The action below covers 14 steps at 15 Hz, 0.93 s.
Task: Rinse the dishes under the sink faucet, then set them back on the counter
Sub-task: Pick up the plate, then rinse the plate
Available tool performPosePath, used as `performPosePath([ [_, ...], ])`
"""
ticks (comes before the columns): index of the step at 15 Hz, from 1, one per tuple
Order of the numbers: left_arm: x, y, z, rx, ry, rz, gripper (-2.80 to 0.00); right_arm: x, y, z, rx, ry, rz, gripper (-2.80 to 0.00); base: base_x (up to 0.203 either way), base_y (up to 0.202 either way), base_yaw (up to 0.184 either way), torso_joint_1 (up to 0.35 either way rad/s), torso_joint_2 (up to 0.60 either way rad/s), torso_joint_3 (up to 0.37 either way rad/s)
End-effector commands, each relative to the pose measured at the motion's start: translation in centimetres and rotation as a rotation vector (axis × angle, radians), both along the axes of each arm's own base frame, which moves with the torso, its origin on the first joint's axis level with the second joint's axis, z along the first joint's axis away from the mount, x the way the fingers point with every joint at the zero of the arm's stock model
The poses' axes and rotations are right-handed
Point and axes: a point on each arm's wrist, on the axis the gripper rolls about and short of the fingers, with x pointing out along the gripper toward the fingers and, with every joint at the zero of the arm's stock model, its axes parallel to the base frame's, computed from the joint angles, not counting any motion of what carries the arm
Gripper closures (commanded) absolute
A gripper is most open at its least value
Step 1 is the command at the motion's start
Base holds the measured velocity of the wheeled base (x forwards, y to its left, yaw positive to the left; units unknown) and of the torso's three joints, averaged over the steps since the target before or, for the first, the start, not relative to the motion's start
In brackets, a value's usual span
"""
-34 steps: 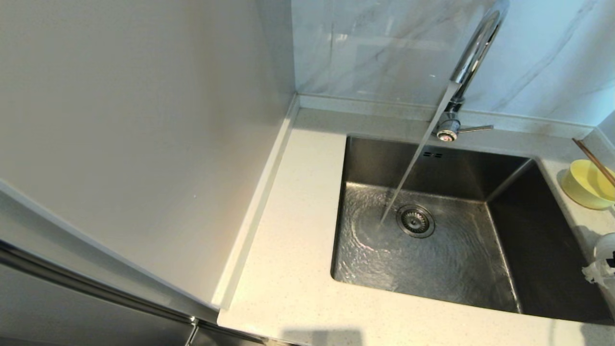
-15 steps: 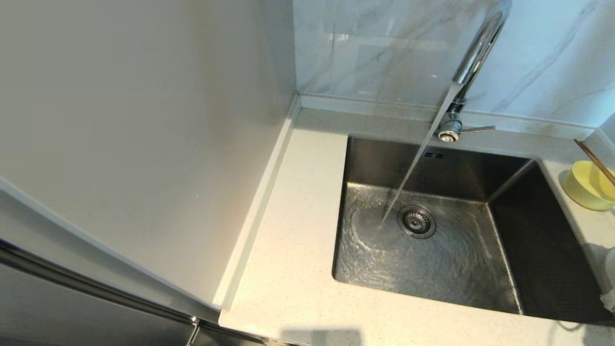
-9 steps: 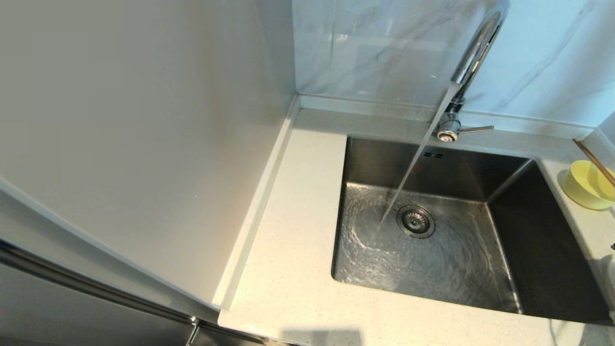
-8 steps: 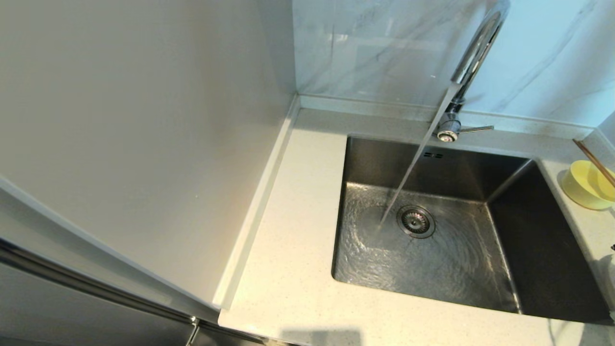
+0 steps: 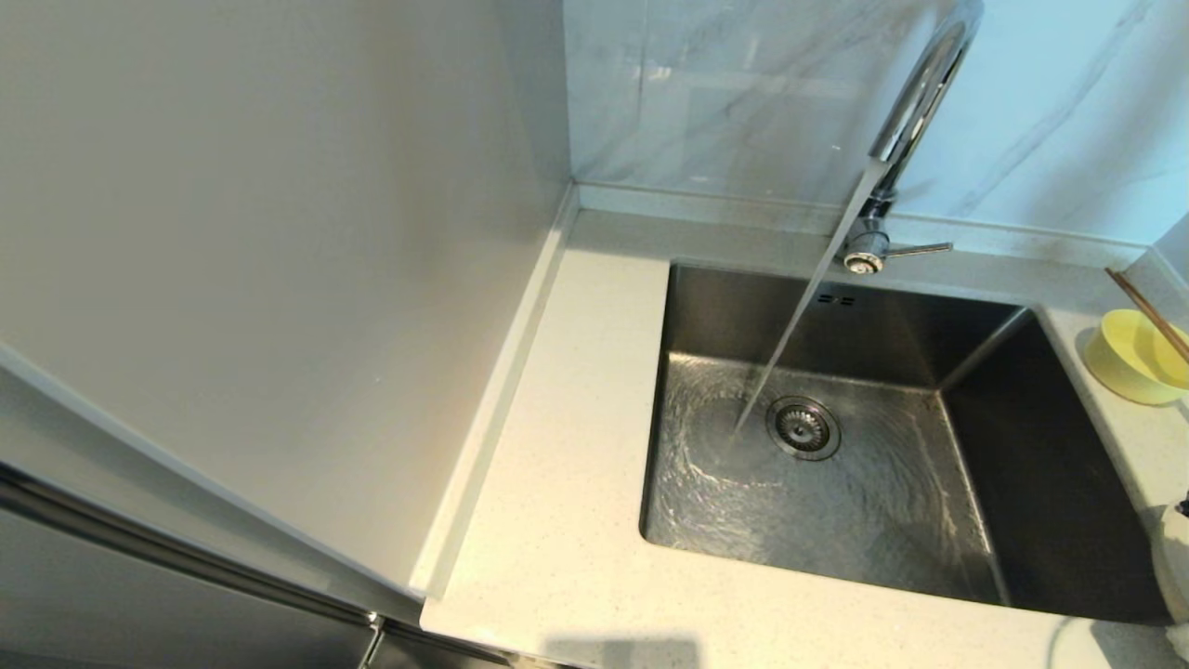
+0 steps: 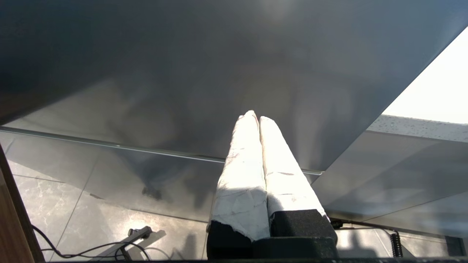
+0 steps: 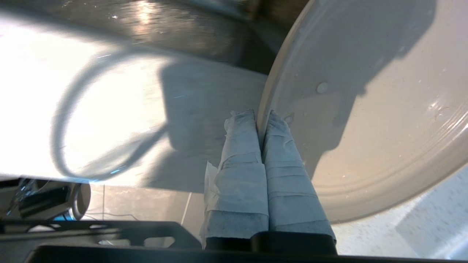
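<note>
The white plate [image 7: 365,109] lies nearly flat, face up, with my right gripper [image 7: 260,117] shut on its rim; drops cling to its face. In the head view only a sliver of the plate [image 5: 1172,562] shows at the right edge, over the counter [image 5: 576,465] beside the sink [image 5: 1022,446]. The chrome faucet [image 5: 915,102] is running, and its stream [image 5: 790,344] hits the basin floor left of the drain [image 5: 803,427]. The yellow bowl [image 5: 1129,358] sits on the counter at the far right. My left gripper [image 6: 255,117] is shut and empty, parked low beside a steel panel.
A pair of chopsticks [image 5: 1147,311] leans in the yellow bowl. A grey side wall [image 5: 279,232] rises left of the counter, and the marble wall panel [image 5: 743,93] stands behind the faucet. The speckled counter [image 7: 420,226] lies just under the plate.
The right gripper with the plate slid out past the right edge of the head view; now a sliver of plate shows there again, lower down. Water keeps running.
</note>
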Motion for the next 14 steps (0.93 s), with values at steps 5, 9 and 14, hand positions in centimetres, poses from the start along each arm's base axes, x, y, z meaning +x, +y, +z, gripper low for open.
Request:
performPosePath([
  [5, 0.0, 0.0, 0.0, 0.000, 0.001, 0.000, 0.00, -1.0, 4.5, 1.4, 0.029, -0.124, 0.201, 0.00, 0.000, 0.000, 0.000, 0.000, 0.00, 0.000],
  [9, 0.0, 0.0, 0.0, 0.000, 0.001, 0.000, 0.00, -1.3, 7.5, 3.7, 0.063, -0.246, 0.389, 0.00, 0.000, 0.000, 0.000, 0.000, 0.00, 0.000],
  [14, 0.0, 0.0, 0.0, 0.000, 0.000, 0.000, 0.00, -0.7, 8.9, 7.7, 0.159, -0.400, 0.535, 0.00, 0.000, 0.000, 0.000, 0.000, 0.00, 0.000],
])
